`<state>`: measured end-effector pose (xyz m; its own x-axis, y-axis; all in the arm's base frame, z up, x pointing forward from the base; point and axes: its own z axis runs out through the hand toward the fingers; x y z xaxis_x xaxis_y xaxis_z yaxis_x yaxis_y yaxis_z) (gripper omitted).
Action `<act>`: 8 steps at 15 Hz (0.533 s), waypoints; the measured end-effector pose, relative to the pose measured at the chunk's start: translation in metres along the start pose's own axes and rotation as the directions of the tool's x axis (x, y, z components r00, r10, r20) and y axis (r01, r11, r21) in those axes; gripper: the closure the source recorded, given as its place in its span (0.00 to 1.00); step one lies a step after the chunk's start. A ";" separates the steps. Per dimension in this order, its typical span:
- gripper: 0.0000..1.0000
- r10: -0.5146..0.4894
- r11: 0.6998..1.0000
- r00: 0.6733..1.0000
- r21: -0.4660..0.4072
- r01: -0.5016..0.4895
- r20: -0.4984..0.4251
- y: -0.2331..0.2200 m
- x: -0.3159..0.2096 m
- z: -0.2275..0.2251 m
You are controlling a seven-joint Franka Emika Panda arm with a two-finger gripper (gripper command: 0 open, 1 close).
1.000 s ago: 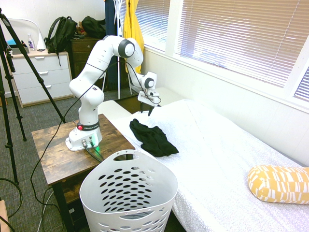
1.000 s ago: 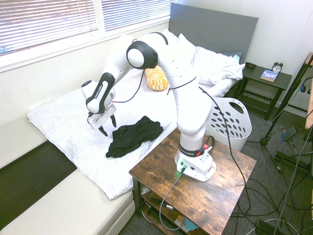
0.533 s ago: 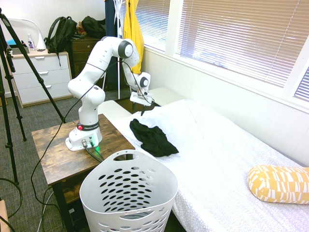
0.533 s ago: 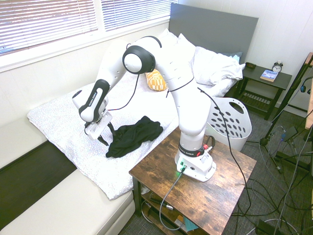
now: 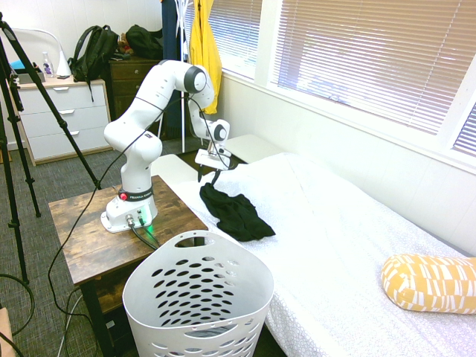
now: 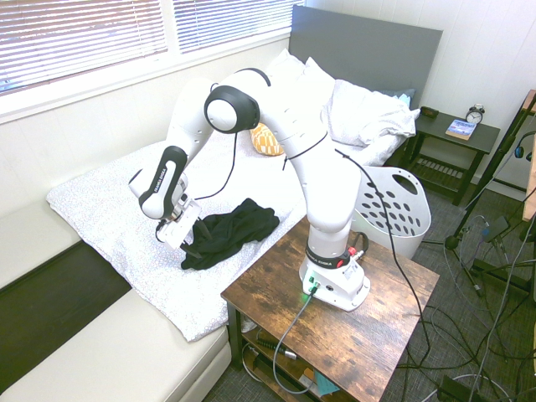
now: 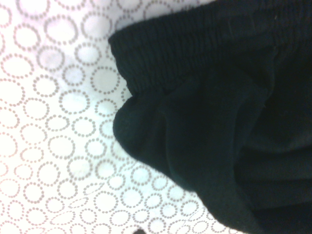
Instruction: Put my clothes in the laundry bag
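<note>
The black garment [image 5: 236,212] lies crumpled on the white dotted bed cover [image 5: 335,223], near the bed's edge beside the arm's table. My gripper [image 5: 210,178] is down at the garment's end farthest from the basket, fingers open and pointing down at its edge. The second exterior view shows the gripper [image 6: 186,245] touching or just over the lower end of the garment [image 6: 228,232]. In the wrist view the black fabric [image 7: 219,122] with its ribbed band fills the frame's right side. The white holed laundry basket [image 5: 197,297] stands on the floor by the bed, and its rim [image 6: 394,209] shows behind the arm.
The arm stands on a wooden table [image 5: 82,238] between basket and garment. A yellow patterned pillow [image 5: 431,282] lies further along the bed. A yellow garment [image 5: 202,44] hangs by the window. A black backpack [image 5: 93,52] sits on the dresser behind. White pillows [image 6: 360,109] lie at the headboard.
The gripper has come down and moved toward the table side, from above the bed cover to the end of the black garment. The garment has not moved.
</note>
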<state>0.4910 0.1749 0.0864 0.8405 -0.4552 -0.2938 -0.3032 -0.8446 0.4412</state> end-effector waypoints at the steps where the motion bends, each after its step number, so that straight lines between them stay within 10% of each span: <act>1: 0.00 -0.012 1.000 1.000 -0.003 0.012 -0.009 -0.001 0.004 0.008; 8: 0.00 -0.057 0.998 0.992 0.020 0.059 -0.111 -0.016 0.036 0.039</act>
<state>0.5087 0.1611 0.0362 0.9009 -0.3725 -0.2228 -0.2615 -0.8755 0.4063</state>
